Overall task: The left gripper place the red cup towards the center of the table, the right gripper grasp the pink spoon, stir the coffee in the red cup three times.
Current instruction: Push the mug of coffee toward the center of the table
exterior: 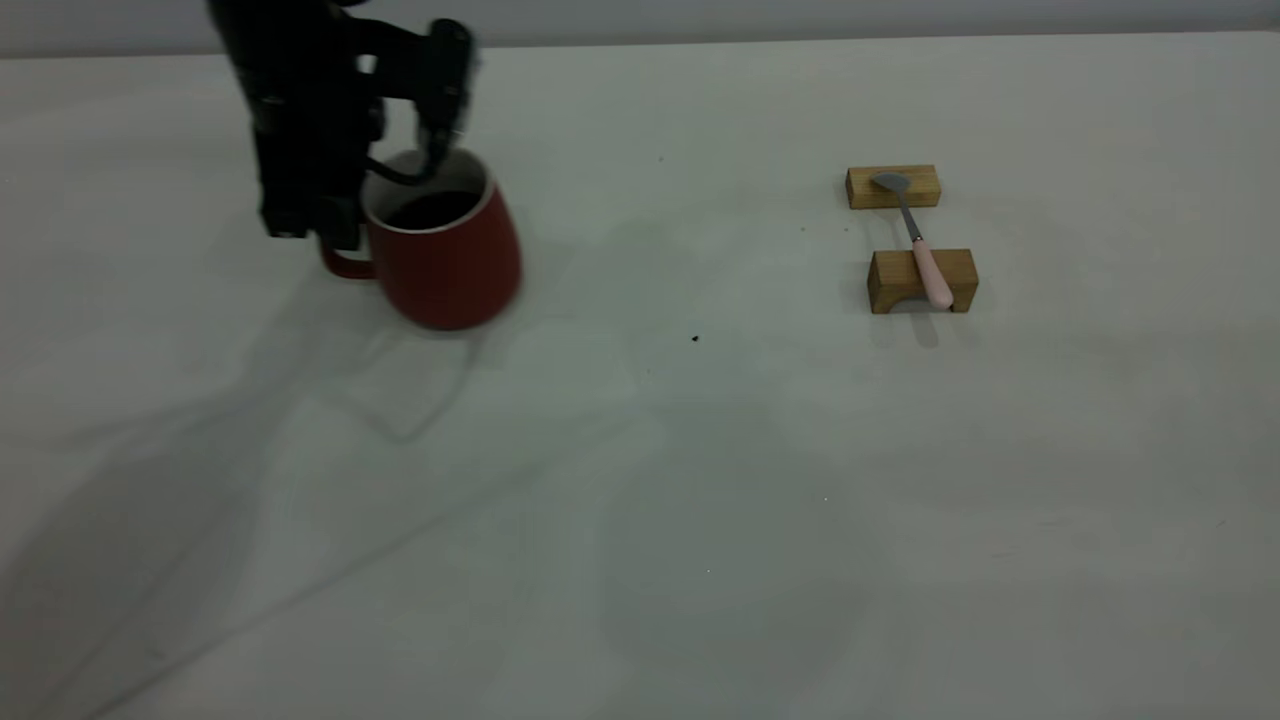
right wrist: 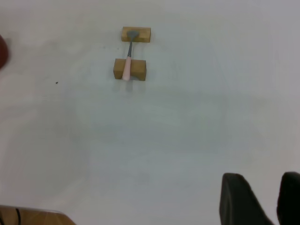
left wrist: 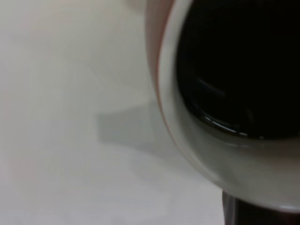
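The red cup (exterior: 445,255) is at the table's (exterior: 640,480) far left, leaning a little, with dark coffee (exterior: 432,208) inside. My left gripper (exterior: 395,180) is shut on its handle, both fingers outside the cup. In the left wrist view the white rim (left wrist: 173,108) and coffee (left wrist: 234,70) fill the right half of the picture. The pink spoon (exterior: 925,255) lies across two wooden blocks at the right and shows far off as the spoon (right wrist: 127,65) in the right wrist view. My right gripper (right wrist: 261,177) hovers well short of it, open and empty.
Two tan wooden blocks (exterior: 893,187) (exterior: 921,281) carry the spoon, bowl on the far one, handle on the near one. A small dark speck (exterior: 695,339) lies mid-table. Bare table stretches between cup and blocks. The cup's edge (right wrist: 2,50) shows in the right wrist view.
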{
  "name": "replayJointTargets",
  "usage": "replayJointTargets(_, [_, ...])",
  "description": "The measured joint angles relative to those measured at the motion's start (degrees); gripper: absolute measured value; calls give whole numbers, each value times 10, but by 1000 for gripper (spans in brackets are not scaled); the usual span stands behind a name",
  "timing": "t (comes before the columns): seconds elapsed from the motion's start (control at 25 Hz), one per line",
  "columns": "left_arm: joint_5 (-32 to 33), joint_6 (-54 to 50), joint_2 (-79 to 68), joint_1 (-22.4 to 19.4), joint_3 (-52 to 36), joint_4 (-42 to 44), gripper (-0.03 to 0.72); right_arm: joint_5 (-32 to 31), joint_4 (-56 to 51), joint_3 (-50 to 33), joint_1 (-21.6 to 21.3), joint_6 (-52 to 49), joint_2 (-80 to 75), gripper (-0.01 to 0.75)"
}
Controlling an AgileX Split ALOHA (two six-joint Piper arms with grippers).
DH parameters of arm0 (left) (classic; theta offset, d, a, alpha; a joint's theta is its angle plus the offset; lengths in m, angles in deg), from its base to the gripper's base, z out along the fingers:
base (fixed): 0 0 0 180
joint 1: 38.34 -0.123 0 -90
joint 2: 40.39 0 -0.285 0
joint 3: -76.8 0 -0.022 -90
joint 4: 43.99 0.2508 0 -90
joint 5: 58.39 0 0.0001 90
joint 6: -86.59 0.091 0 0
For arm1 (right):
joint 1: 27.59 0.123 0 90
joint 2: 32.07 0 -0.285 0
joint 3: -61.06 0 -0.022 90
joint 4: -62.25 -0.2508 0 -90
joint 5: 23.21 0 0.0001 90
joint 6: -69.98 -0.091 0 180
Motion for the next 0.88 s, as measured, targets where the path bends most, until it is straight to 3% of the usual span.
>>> replayJointTargets(0.36, [-27, -27, -1, 64, 0, -2, 237, 0, 0, 0, 0, 0, 0, 239])
replayJointTargets(0.6, [-31, -50, -8, 77, 1, 0, 270, 0, 0, 0, 0, 0, 0, 239])
replayJointTargets(0.76, [-12, -58, -11, 77, 12, -3, 437, 0, 0, 0, 0, 0, 0, 239])
replayJointTargets(0.88, [37, -88, -12, 81, 48, -4, 627, 0, 0, 0, 0, 0, 0, 239])
